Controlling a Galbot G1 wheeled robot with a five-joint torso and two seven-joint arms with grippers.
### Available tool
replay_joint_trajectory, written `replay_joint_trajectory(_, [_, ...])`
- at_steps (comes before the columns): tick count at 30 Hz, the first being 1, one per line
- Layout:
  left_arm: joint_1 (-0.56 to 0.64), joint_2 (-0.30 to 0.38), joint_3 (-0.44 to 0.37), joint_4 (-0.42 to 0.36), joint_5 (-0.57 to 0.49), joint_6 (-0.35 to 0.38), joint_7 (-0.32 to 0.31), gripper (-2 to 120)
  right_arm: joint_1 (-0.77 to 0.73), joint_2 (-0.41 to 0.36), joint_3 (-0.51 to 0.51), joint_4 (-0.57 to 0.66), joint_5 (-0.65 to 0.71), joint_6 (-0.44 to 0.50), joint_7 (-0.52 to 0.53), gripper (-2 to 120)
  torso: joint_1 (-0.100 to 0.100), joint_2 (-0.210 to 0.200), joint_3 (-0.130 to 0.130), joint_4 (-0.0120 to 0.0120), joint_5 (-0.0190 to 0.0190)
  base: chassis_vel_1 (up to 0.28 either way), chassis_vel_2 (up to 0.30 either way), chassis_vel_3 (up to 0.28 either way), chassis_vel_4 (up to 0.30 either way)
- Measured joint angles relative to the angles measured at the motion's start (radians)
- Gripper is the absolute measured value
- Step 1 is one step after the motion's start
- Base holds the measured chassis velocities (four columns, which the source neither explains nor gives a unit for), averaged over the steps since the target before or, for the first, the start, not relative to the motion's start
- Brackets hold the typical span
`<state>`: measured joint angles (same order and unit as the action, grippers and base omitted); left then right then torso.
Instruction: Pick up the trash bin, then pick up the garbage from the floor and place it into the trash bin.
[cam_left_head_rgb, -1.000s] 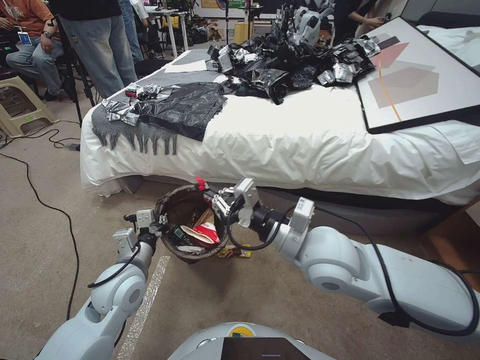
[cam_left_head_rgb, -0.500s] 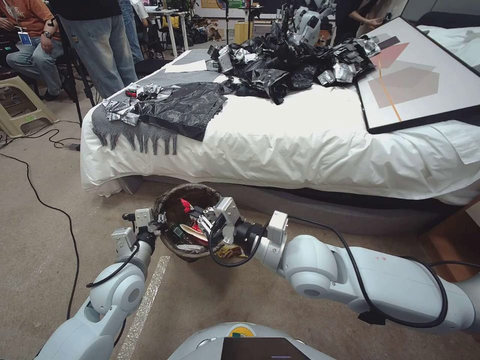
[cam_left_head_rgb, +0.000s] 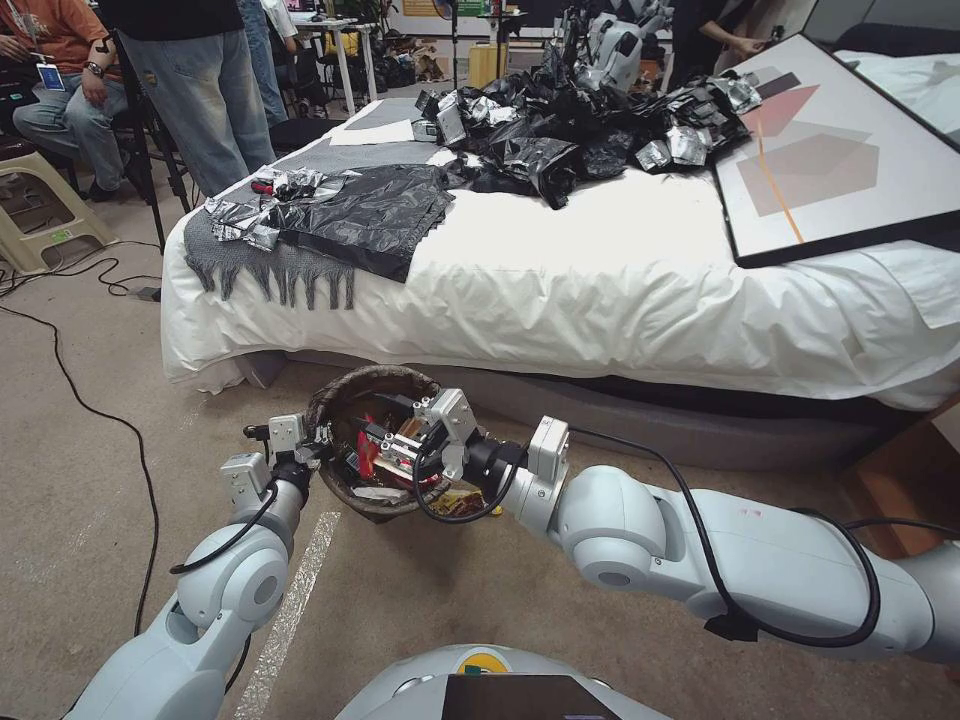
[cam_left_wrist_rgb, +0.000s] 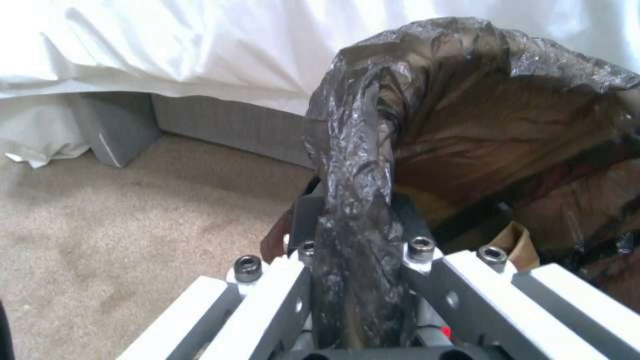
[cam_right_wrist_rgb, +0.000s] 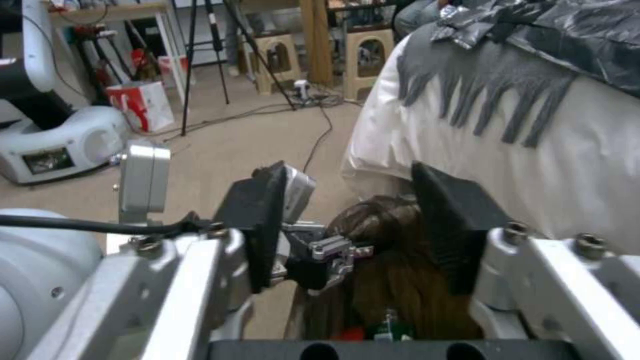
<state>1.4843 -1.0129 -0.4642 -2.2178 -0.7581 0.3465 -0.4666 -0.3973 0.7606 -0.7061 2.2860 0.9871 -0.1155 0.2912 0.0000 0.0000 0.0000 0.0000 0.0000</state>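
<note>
Holding the trash bin rim pinched in the left pincer, the spread right pincer should be lifted clear once the red scrap at lower centre is dropped.

The bin wears a glossy, crinkled plastic bag. Carpet looks matt and rough; the bedsheet is smooth white cloth.

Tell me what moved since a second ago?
The right gripper came down from above the trash bin's far rim into its mouth and let go of the red scrap, which now lies inside; its fingers stand open. The left gripper stayed clamped on the rim. The yellow wrapper beside the bin did not move.
</note>
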Motion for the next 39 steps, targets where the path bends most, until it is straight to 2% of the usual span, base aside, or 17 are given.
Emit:
replay_joint_trajectory(4, [0.001, 0.0, 0.002, 0.0, 0.0, 0.0, 0.0, 5, -0.01, 0.0, 0.011, 0.0, 0.0, -0.003, 0.002, 63, 0.0, 0.0, 0.0, 0.0, 0.0, 0.0, 0.0, 0.0, 0.0])
replay_joint_trajectory(6, [0.001, 0.0, 0.002, 0.0, 0.0, 0.0, 0.0, 5, -0.012, 0.0, 0.013, 0.0, 0.0, -0.004, 0.002, 65, 0.0, 0.0, 0.0, 0.0, 0.0001, 0.0, 0.0, 0.0, 0.0])
replay_joint_trajectory(8, [0.003, -0.001, 0.002, -0.001, 0.0, 0.0, 0.0, 5, -0.016, 0.0, 0.018, 0.001, 0.0, -0.004, 0.005, 76, 0.0, 0.0, 0.0, 0.0001, 0.0, 0.0, 0.0, 0.0, 0.0])
replay_joint_trajectory(10, [0.003, -0.001, 0.002, -0.001, 0.0, 0.0, 0.0, 5, -0.018, 0.0, 0.02, 0.001, 0.0, -0.004, 0.006, 78, 0.0, 0.0, 0.0, 0.0001, 0.0, 0.0, 0.0, 0.0, 0.0])
replay_joint_trajectory(14, [0.004, -0.001, 0.002, -0.001, 0.001, 0.0, 0.0, 5, -0.031, -0.005, 0.039, 0.011, 0.001, -0.004, 0.01, 97, 0.0, 0.0, 0.0, 0.0001, 0.0001, 0.0, 0.0, 0.0, 0.0])
replay_joint_trajectory(21, [0.009, -0.005, 0.001, -0.001, 0.003, -0.002, 0.001, 5, -0.117, -0.075, 0.172, 0.075, 0.02, 0.003, 0.036, 100, 0.0, 0.0, 0.0, 0.0001, 0.0001, 0.0, 0.0, 0.0, 0.0])
replay_joint_trajectory(24, [0.01, -0.008, 0.0, 0.002, 0.006, -0.005, 0.004, 5, -0.21, -0.135, 0.323, 0.123, 0.023, 0.005, 0.045, 100, 0.0, 0.0, 0.0, 0.0, 0.0, 0.0, 0.0, 0.0, 0.0])
replay_joint_trajectory(25, [0.01, -0.008, 0.0, 0.002, 0.006, -0.005, 0.004, 5, -0.21, -0.135, 0.323, 0.123, 0.023, 0.005, 0.045, 100, 0.0, 0.0, 0.0, 0.0, 0.0, 0.0, 0.0, 0.0, 0.0])
replay_joint_trajectory(28, [0.013, -0.012, -0.002, 0.005, 0.011, -0.006, 0.006, 5, -0.401, -0.148, 0.578, 0.182, 0.028, -0.021, 0.076, 100, 0.0, 0.0, 0.0, 0.0001, 0.0, 0.0, 0.0, 0.0, 0.0])
replay_joint_trajectory(29, [0.013, -0.012, -0.002, 0.005, 0.011, -0.006, 0.006, 5, -0.401, -0.148, 0.578, 0.182, 0.028, -0.021, 0.076, 100, 0.0, 0.0, 0.0, 0.0001, 0.0, 0.0, 0.0, 0.0, 0.0])
replay_joint_trajectory(30, [0.015, -0.013, -0.002, 0.006, 0.012, -0.007, 0.007, 5, -0.476, -0.14, 0.66, 0.199, 0.03, -0.036, 0.09, 100, 0.0, 0.0, 0.0, 0.0, 0.0003, 0.0, 0.0, 0.0, 0.0])
replay_joint_trajectory(31, [0.018, -0.014, -0.005, 0.009, 0.018, -0.01, 0.01, 5, -0.63, -0.116, 0.822, 0.214, 0.008, -0.06, 0.105, 100, 0.0, 0.0, 0.0, 0.0001, 0.0002, 0.0, 0.0, 0.0, 0.0])
replay_joint_trajectory(32, [0.018, -0.014, -0.005, 0.009, 0.018, -0.01, 0.01, 5, -0.63, -0.116, 0.822, 0.214, 0.008, -0.06, 0.105, 100, 0.0, 0.0, 0.0, 0.0001, 0.0002, 0.0, 0.0, 0.0, 0.0])
replay_joint_trajectory(33, [0.021, -0.013, -0.009, 0.011, 0.019, -0.012, 0.013, 5, -0.789, -0.085, 0.96, 0.218, -0.035, -0.069, 0.104, 100, 0.0, 0.0, 0.0, 0.0, 0.0003, 0.0, 0.0, 0.0, 0.0])
replay_joint_trajectory(34, [0.022, -0.012, -0.012, 0.012, 0.02, -0.013, 0.014, 5, -0.891, -0.063, 1.027, 0.218, -0.066, -0.07, 0.102, 100, 0.0, 0.0, 0.0, -0.0005, 0.0005, 0.0, 0.0, 0.0, 0.0])
replay_joint_trajectory(37, [0.022, -0.011, -0.013, 0.015, 0.022, -0.014, 0.015, 5, -0.973, -0.028, 1.087, 0.218, -0.1, -0.071, 0.099, 100, 0.0, 0.0, 0.0, -0.0003, 0.0003, 0.0, 0.0, 0.0, 0.0])
replay_joint_trajectory(39, [0.022, -0.012, -0.014, 0.016, 0.027, -0.015, 0.016, 5, -1.093, 0.05, 1.173, 0.218, -0.173, -0.069, 0.097, 100, 0.0, 0.0, 0.0, 0.0, 0.0004, 0.0, 0.0, 0.0, 0.0])
